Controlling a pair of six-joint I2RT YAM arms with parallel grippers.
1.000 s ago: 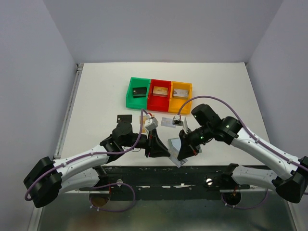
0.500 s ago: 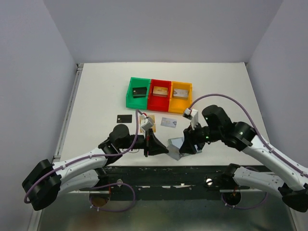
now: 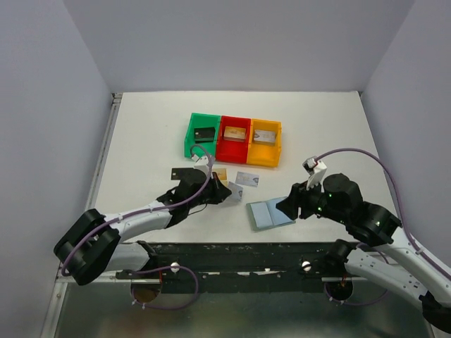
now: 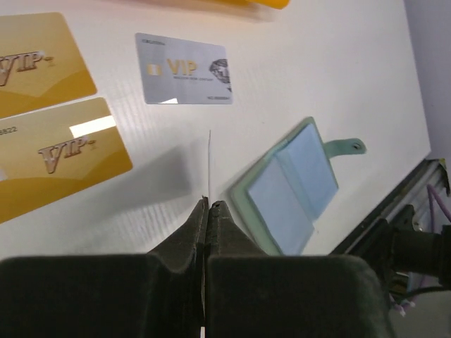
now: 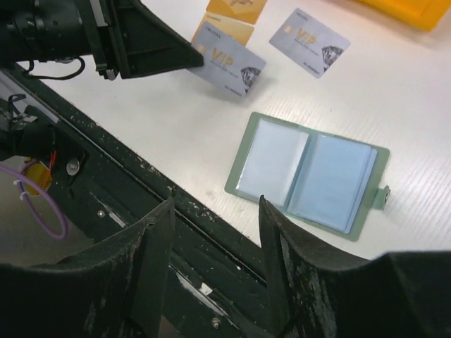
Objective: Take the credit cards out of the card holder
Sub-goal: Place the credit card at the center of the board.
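The card holder (image 3: 270,213) lies open and flat near the table's front edge, light blue inside (image 5: 310,172), pale green rim (image 4: 292,184). My left gripper (image 4: 209,203) is shut on a silvery credit card (image 5: 229,60), seen edge-on (image 4: 209,165), held above the table left of the holder (image 3: 227,190). My right gripper (image 5: 215,201) stands open and holds nothing, just short of the holder's near edge (image 3: 287,205). Loose cards lie on the table: two golden (image 4: 56,158) (image 4: 42,53), one silvery (image 4: 184,69) and one black (image 3: 182,173).
Green (image 3: 201,134), red (image 3: 234,137) and yellow (image 3: 265,139) bins stand in a row behind the loose cards, each with something inside. The dark metal frame of the table's front edge (image 5: 176,232) runs in front of the holder.
My right gripper opened, let go of the silvery card and drew back to the right; the holder now lies flat. My left gripper shut on the silvery card and carried it toward the bins.
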